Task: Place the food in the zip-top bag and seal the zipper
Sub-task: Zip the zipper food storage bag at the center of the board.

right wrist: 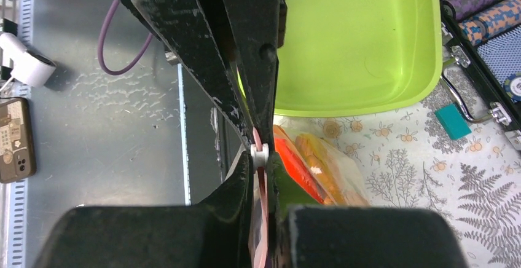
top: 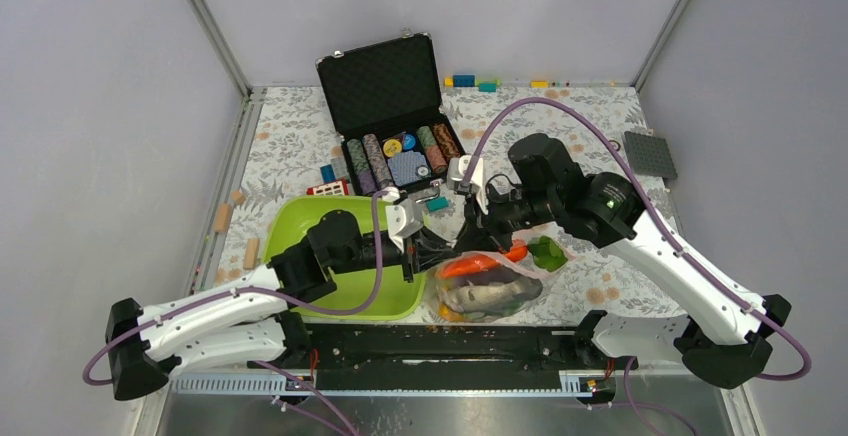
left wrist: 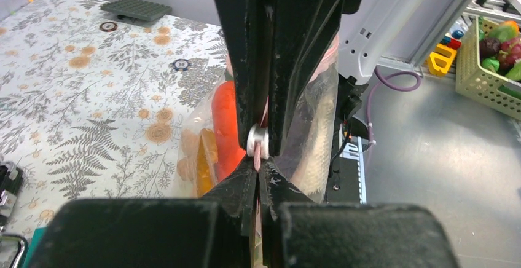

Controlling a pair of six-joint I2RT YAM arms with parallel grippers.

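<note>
Bag (top: 492, 294) lying crosswise, zipper (right wrist: 265, 231) along far edge

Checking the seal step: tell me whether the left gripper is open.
No: in the left wrist view the left gripper is shut on the pinkish zipper of the zip-top bag.

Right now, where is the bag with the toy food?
In the top view, the zip-top bag is front and centre, between the two arms, just right of the lime-green tray.
</note>
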